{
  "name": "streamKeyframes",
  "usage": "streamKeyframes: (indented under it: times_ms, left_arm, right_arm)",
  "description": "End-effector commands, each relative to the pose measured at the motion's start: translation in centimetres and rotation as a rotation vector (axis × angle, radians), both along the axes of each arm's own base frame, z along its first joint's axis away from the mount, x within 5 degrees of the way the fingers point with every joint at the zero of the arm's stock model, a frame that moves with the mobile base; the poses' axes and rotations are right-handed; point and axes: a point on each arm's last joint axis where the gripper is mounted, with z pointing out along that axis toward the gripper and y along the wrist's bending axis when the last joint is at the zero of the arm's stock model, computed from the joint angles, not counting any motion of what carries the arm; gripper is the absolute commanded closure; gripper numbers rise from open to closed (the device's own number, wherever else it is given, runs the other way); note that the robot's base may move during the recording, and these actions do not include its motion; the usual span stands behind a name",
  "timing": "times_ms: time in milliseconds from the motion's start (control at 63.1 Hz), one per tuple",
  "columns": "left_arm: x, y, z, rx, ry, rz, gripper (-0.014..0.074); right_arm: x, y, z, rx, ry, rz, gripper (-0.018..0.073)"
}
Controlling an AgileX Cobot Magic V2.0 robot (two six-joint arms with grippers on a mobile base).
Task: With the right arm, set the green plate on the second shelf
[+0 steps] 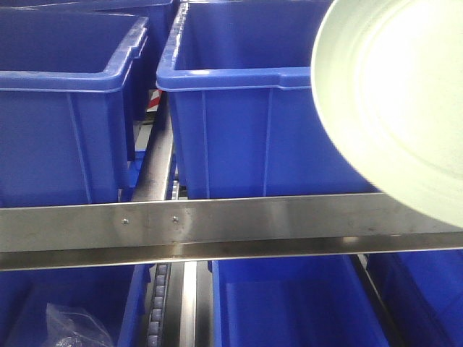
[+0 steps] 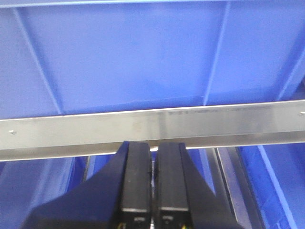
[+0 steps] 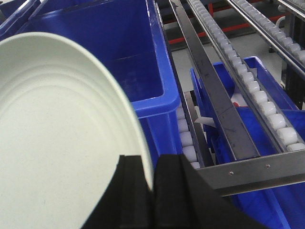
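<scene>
Our left claw (image 2: 153,183) is closed, fingers together with nothing between them, facing the steel rail (image 2: 152,126) and a blue bin wall (image 2: 143,62) behind it. From the front we see two upper bins above that rail: left bin (image 1: 65,108) and middle bin (image 1: 253,123). Under the rail there's a clear bag (image 1: 72,325) at lower left and a lower bin (image 1: 289,303) at centre. Plate (image 1: 405,94) is held up at upper right, tilted, overlapping the middle bin's right side and the rail. Right claw (image 3: 153,191) is clamped on its rim. Roller tracks (image 3: 257,90) run to its right.
</scene>
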Motion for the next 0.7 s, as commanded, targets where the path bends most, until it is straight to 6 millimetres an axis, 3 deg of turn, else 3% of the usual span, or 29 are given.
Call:
streamKeyframes:
  times_ms: [0, 682]
  left_arm:
    - [0.08, -0.17, -0.78, -0.001, -0.037, -0.022, 0.0472]
    - [0.08, -0.17, -0.78, -0.001, -0.037, -0.022, 0.0472]
  right_arm:
    - [-0.02, 0.03, 2.18, 0.006, -0.142, 0.004, 0.0511]
    - [-0.02, 0.03, 2.18, 0.006, -0.142, 0.004, 0.0511]
